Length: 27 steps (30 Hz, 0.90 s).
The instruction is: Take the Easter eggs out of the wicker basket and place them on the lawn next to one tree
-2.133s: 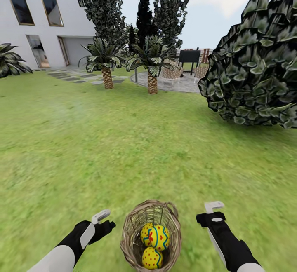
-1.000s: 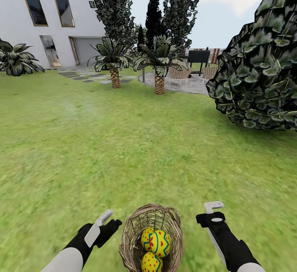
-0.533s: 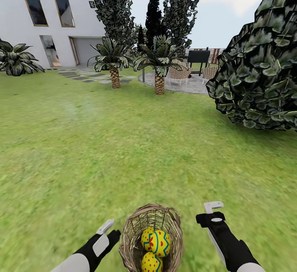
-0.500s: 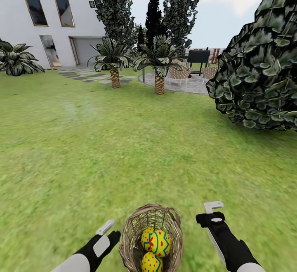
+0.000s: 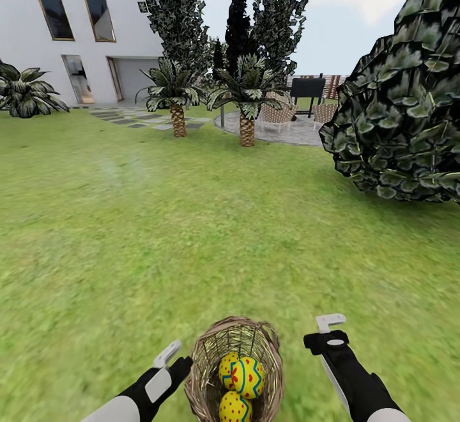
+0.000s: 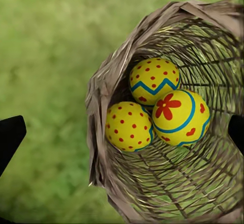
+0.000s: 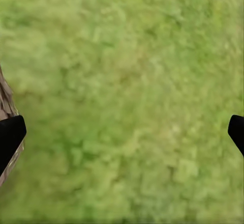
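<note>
Left gripper (image 5: 171, 359) spread wide beside woven-twig basket (image 6: 109, 132) (three glossy dotted eggs (image 6: 170, 116)).

home garden | lawn (image 5: 191, 230) | white house (image 5: 70, 32) | palms (image 5: 246, 93)

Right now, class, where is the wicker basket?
In the head view the basket sits on the grass at bottom centre, between the left gripper and right gripper, holding three eggs.

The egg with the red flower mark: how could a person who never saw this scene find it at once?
On the green lawn, find the round brown woven-twig basket. Of three yellow eggs inside, take the egg with a red flower in a blue ring; its neighbours bear a blue band and red dots.
</note>
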### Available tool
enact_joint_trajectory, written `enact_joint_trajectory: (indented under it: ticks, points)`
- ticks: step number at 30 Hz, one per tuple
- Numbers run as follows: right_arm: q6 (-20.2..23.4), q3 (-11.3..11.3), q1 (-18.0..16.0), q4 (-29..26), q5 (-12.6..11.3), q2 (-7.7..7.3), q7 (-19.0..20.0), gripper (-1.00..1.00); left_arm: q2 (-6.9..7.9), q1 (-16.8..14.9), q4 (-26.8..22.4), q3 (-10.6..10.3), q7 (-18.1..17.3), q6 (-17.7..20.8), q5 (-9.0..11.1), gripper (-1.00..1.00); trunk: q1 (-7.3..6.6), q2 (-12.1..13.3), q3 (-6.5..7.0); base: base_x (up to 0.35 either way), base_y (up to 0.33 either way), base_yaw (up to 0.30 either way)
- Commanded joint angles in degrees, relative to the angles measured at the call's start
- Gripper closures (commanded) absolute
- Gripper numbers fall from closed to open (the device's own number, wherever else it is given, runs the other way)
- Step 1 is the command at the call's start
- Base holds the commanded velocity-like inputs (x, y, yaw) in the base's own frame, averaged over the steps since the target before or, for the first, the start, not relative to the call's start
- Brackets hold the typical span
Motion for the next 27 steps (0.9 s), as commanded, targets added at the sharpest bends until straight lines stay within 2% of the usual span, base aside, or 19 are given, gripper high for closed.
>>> enact_joint_trajectory:
  ticks: [1, 5, 12, 27]
  points:
    - [0.45, 0.11, -0.02, -0.08, 0.55, -0.02, -0.02, -1.0, 0.03, 0.01, -0.21, -0.32, 0.02, 0.36, 0.6, -1.0, 0.0, -0.03, -0.05, 0.0, 0.0, 0.0]
    - [0.45, 0.11, -0.02, -0.08, 0.55, -0.02, -0.02, -1.0, 0.05, 0.0, -0.24, -0.32, -0.41, 0.35, 0.6, -1.0, 0.0, -0.03, -0.05, 0.0, 0.0, 0.0]
    - [0.45, 0.11, -0.02, 0.1, 0.55, -0.02, -0.02, -1.0, 0.22, 0.0, -0.09, -0.32, -2.87, 0.35, 0.6, -1.0, 1.53, -2.84, -1.31, 0.0, 0.0, 0.0]
    - [0.41, 0.11, -0.02, 0.19, 0.34, -0.05, -0.02, -1.0, 0.27, 0.01, 0.28, -0.2, -3.13, 0.34, 0.69, -1.0, 4.83, -8.85, -4.0, 0.0, 0.0, 0.0]
